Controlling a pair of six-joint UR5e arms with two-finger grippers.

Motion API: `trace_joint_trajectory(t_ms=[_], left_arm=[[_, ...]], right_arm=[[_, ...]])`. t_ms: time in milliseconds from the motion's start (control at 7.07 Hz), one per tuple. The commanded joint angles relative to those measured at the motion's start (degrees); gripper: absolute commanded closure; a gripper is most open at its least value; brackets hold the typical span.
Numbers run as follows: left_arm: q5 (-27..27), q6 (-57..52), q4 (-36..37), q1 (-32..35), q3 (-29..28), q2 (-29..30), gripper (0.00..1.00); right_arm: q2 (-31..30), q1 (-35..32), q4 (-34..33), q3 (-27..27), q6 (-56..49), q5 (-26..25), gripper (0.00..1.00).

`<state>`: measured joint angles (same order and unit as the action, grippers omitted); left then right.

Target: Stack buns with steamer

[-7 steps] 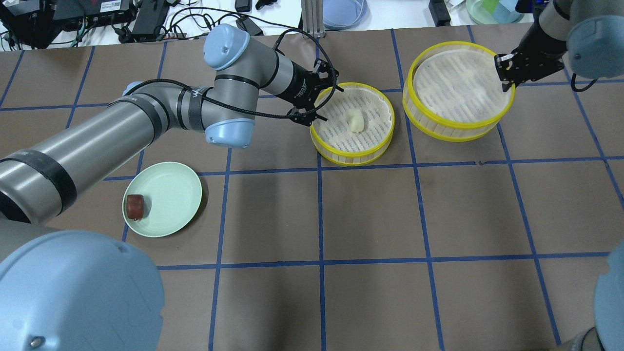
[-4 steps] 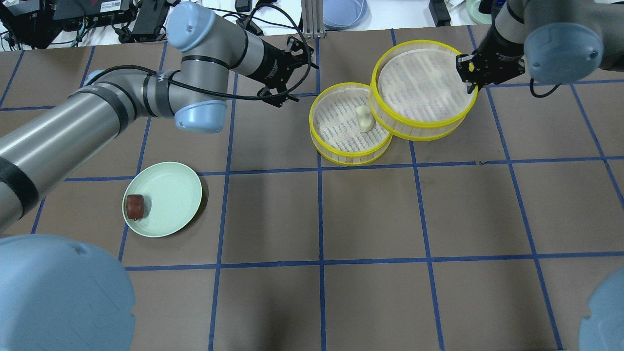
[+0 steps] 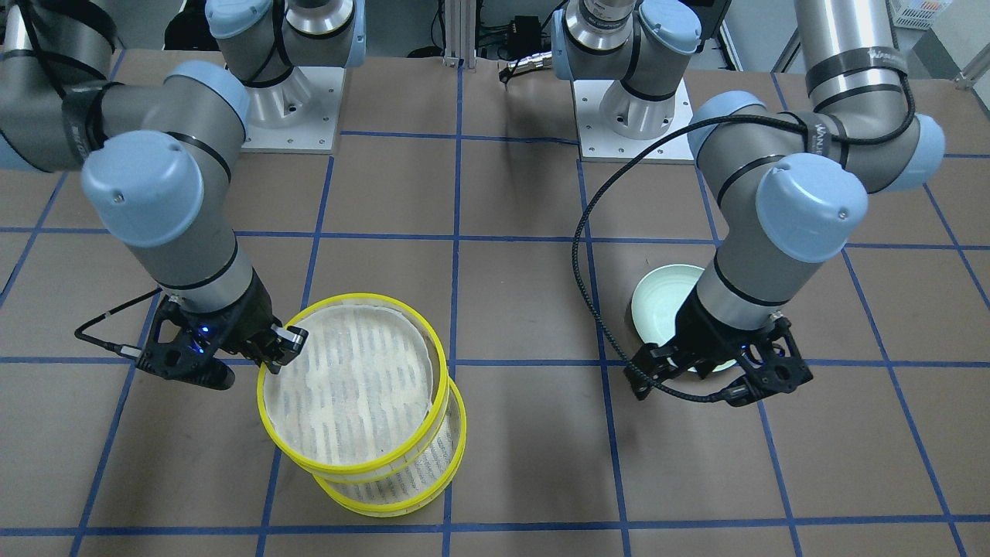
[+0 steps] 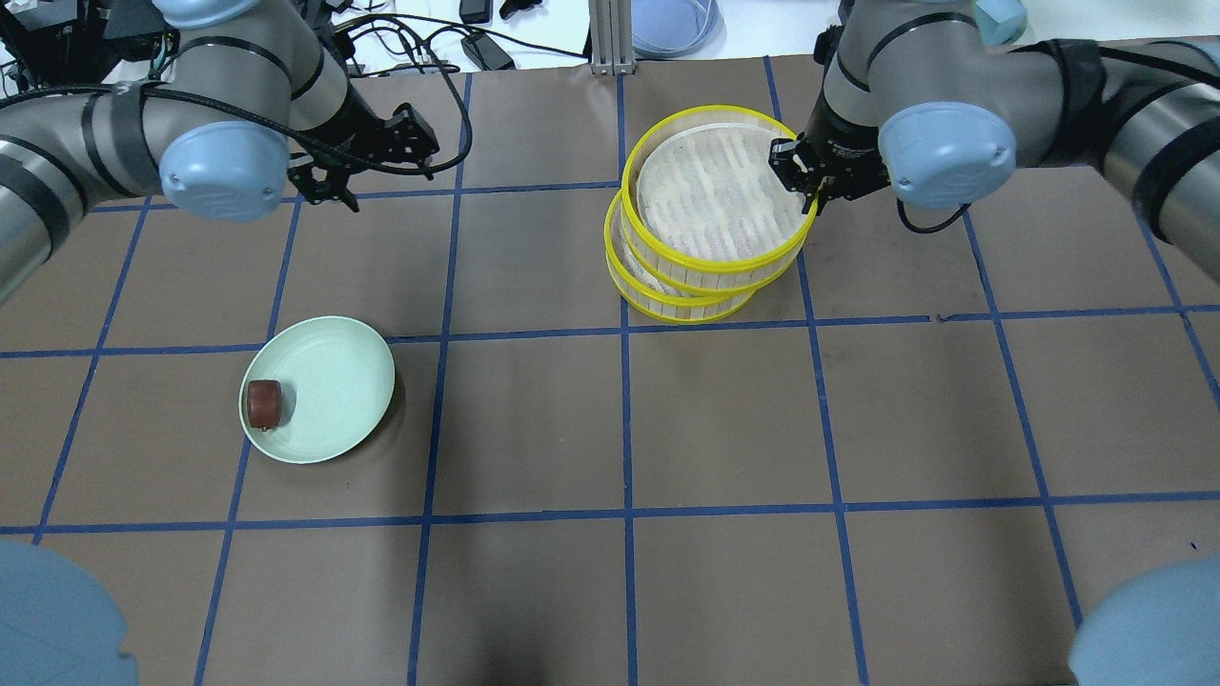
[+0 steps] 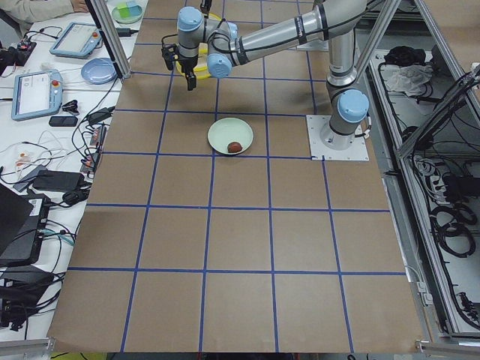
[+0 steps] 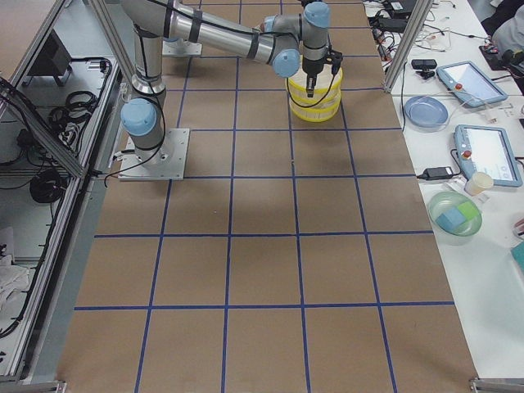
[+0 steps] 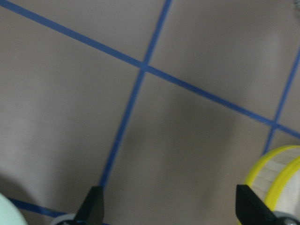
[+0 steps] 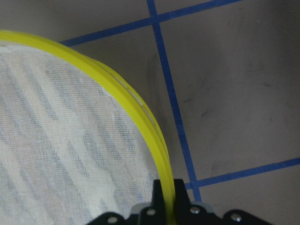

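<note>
My right gripper (image 4: 799, 183) is shut on the yellow rim of the upper steamer tray (image 4: 715, 195). It holds that tray over the lower steamer tray (image 4: 681, 297), slightly offset; I cannot tell if they touch. The grip shows in the right wrist view (image 8: 166, 187) and in the front-facing view (image 3: 282, 340). The cream-white bun is hidden under the upper tray. The dark reddish-brown bun (image 4: 264, 404) lies on the pale green plate (image 4: 334, 381). My left gripper (image 4: 372, 162) is open and empty, far left of the trays and above bare table (image 7: 171, 208).
Blue tape lines grid the brown table cover. Cables, a blue dish (image 4: 672, 24) and electronics lie on the white bench beyond the far edge. In the front-facing view my left forearm hangs over the green plate (image 3: 657, 305).
My right gripper has carried the upper tray to the left, over the lower tray, and it now covers the cream bun. My left arm has drawn back to the left, away from the trays.
</note>
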<state>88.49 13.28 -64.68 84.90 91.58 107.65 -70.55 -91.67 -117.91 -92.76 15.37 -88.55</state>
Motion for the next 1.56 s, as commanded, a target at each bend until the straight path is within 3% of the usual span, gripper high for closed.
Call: trace_joint_trajectory(t_ms=[0,142,283,566,991,1132,1274,1415], left_arm=[[3.6,-14.6,-10.5,-9.0,1.1,-3.7,0.00],[3.4,-23.6,-12.1,-14.5,3.1,-4.3,0.00],[2.9,-25.8,-12.3,-17.5,6.6,-4.0,0.00],[3.4,-25.0,-12.1,-18.6,11.3,-0.7,0.00],[2.7,-20.9,-12.2,-18.5,12.2,3.4,0.07],[2.9,-20.9,-12.2,-18.4,12.2,4.3,0.23],[3.0,-20.9,-12.2,-18.4,12.2,4.8,0.27],[3.4,-20.9,-12.1,-18.4,12.1,4.9,0.46]], right_arm=[[4.5,-0.7,-6.3,-0.1,1.1,0.2,1.00],[4.5,-0.7,-6.7,-0.1,1.2,0.7,1.00],[4.5,-0.7,-6.7,-0.1,1.7,3.1,1.00],[5.3,-0.7,-6.0,-0.1,1.7,3.0,1.00],[5.2,-0.7,-5.9,-0.1,1.7,2.2,1.00],[5.2,-0.7,-5.9,-0.1,1.8,2.2,1.00],[5.2,-0.7,-5.9,-0.1,1.9,2.1,1.00],[5.3,-0.7,-5.9,-0.1,1.9,2.2,1.00]])
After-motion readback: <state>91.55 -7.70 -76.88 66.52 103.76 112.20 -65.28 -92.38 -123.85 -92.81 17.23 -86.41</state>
